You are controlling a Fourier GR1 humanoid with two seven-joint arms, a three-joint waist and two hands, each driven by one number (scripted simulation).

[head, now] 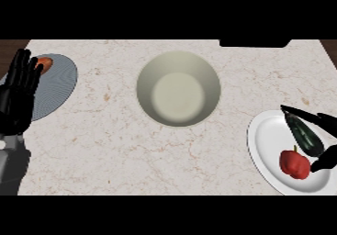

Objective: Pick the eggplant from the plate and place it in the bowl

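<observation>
The right hand (324, 137), black and entering from the right edge, is spread around the far end of the dark green, glossy, elongated eggplant (305, 134); its long straight fingers (307, 115) run across the eggplant's upper tip, and its thumb (327, 159) lies just below the eggplant's lower end, so the hand brackets the vegetable with fingers extended rather than curled; whether they actually touch it cannot be told. The eggplant lies on the round white plate (266, 144), directly under the hand, slanting across the plate's right part; just to the palm-left of the thumb, on the same plate, sits a small red bell pepper with a short stem (294, 164), close beside the eggplant's lower end.

Well apart from this hand, further left and a little further away across the pale marbled stone worktop (116, 147), stands the wide, cream-coloured oval bowl (178, 88); nothing lies in it.

The left hand (18, 89) rests open with its fingers straight and pointing up at the left edge; partly behind it lies a grey-blue ribbed round plate (59, 87), and an orange-red rounded item (45, 63) shows just beside the fingertips of that hand on this plate.
</observation>
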